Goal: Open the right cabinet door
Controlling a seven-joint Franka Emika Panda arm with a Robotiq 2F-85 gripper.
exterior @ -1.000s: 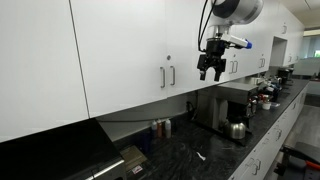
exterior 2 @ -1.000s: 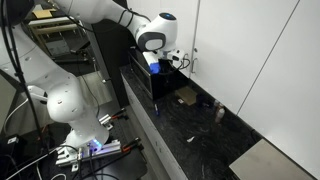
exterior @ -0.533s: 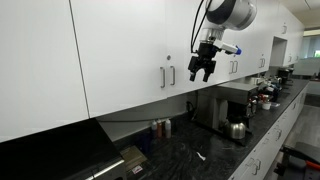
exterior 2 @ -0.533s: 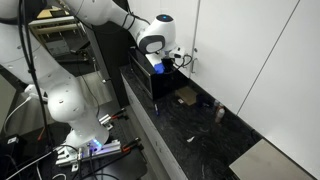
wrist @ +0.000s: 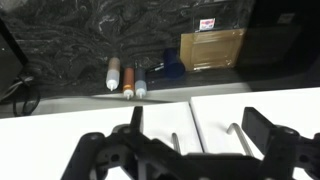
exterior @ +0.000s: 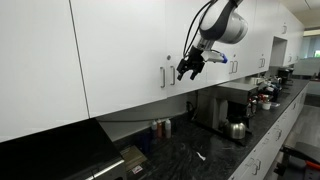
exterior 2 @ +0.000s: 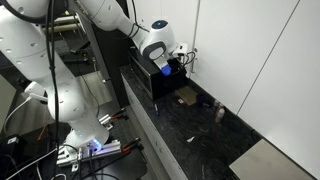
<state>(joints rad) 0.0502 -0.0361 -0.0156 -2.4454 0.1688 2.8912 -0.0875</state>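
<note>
The right cabinet door (exterior: 183, 35) is a glossy white upper panel with a slim vertical silver handle (exterior: 172, 75) near its left edge. It is closed. My gripper (exterior: 187, 67) hangs open just right of that handle, close to the door face. In the wrist view, the open fingers (wrist: 193, 125) straddle the seam between two doors. The right door's handle (wrist: 238, 140) lies just inside the right finger, and the left door's handle (wrist: 175, 145) is beside the seam. In an exterior view the gripper (exterior 2: 181, 58) is near the white cabinet fronts.
The wider left door (exterior: 120, 50) has its handle (exterior: 163, 76) beside the seam. Below are a black countertop (exterior: 200, 152), spice bottles (exterior: 160, 128), a dark appliance (exterior: 225, 105) and a kettle (exterior: 237, 129). More cabinets run to the right.
The gripper has moved left along the cabinet fronts, from well right of the handles to just beside the right door's handle, and has tilted. The doors have not moved.
</note>
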